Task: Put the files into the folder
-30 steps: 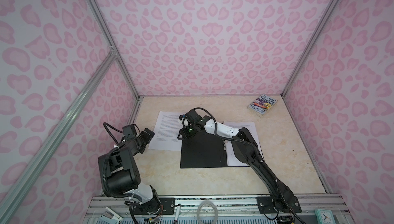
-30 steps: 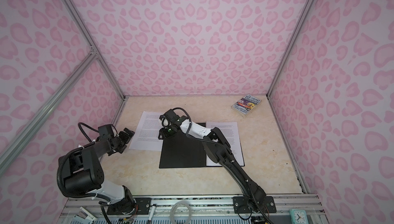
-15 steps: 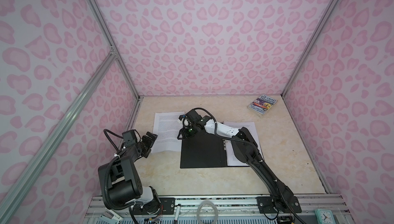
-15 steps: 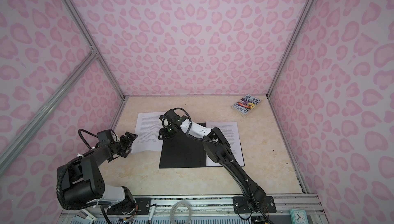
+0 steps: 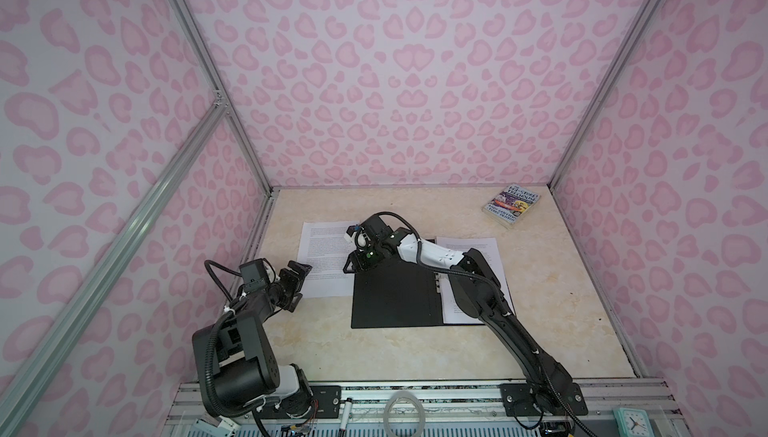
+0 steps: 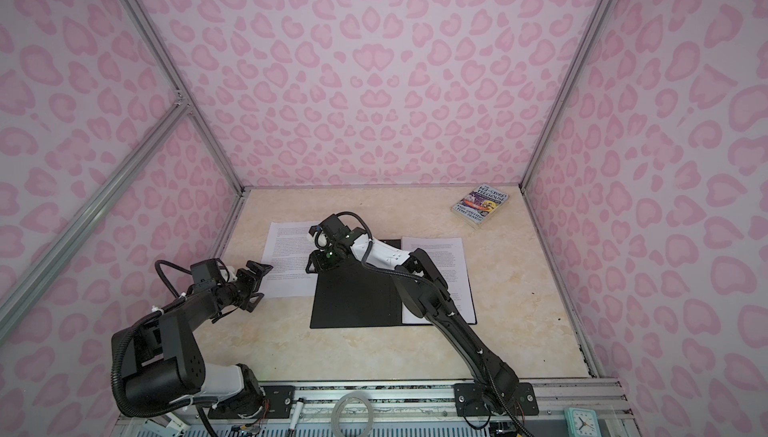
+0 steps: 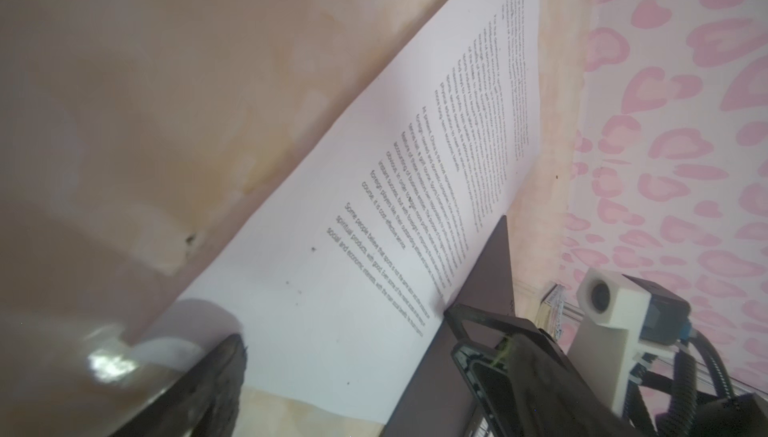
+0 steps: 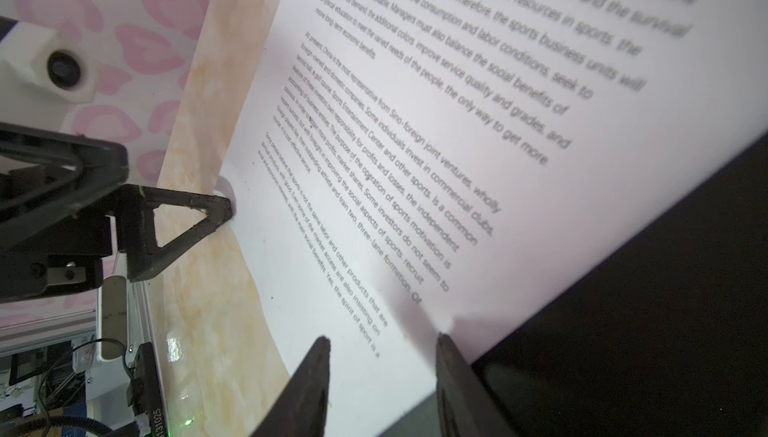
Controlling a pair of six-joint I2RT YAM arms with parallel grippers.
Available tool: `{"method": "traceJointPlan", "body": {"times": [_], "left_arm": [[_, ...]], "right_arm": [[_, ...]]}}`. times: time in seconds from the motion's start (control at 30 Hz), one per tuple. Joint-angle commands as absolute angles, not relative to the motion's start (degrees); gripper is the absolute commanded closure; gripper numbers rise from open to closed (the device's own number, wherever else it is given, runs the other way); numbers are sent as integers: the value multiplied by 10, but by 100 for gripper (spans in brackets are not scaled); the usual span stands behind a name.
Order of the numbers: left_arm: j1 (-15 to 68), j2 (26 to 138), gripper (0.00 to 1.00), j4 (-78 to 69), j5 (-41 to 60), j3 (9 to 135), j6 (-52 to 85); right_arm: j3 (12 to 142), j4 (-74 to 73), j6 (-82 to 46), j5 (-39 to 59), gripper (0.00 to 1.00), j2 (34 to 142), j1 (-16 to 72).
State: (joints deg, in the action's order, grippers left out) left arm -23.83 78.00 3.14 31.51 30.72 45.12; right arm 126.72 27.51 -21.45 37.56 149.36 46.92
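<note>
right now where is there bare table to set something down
Free: the beige marble tabletop between the open black folder and front rail, and right of it, before the colourful paperback book. Crowded: loose white printed sheets, left end effector and right end effector there.

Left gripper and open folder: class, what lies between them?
The printed sheets lie flat between the left gripper and the folder, shown in both top views.

Beige marbled table (image 5: 395, 356). Flat on it: printed sheet (image 5: 322, 256) at left, edge meeting open black folder (image 5: 395, 297) at centre. Small colourful book (image 5: 512, 205) in far right corner, well apart from both.
</note>
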Motion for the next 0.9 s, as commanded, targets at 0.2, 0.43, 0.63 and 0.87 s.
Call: {"method": "traceJointPlan", "body": {"times": [0.2, 0.43, 0.63, 0.87], "left_arm": [[-238, 644, 4, 126, 166, 300, 402], [-238, 704, 3, 119, 192, 317, 365], [-238, 748, 3, 104, 198, 314, 354], [-234, 774, 3, 128, 192, 307, 355]], "right_arm": [[1263, 301, -221, 380, 57, 1507, 471], [1264, 298, -224, 385, 57, 1508, 471], [1264, 296, -224, 391, 57, 1510, 472], [1264, 292, -227, 397, 58, 1511, 472]]}}
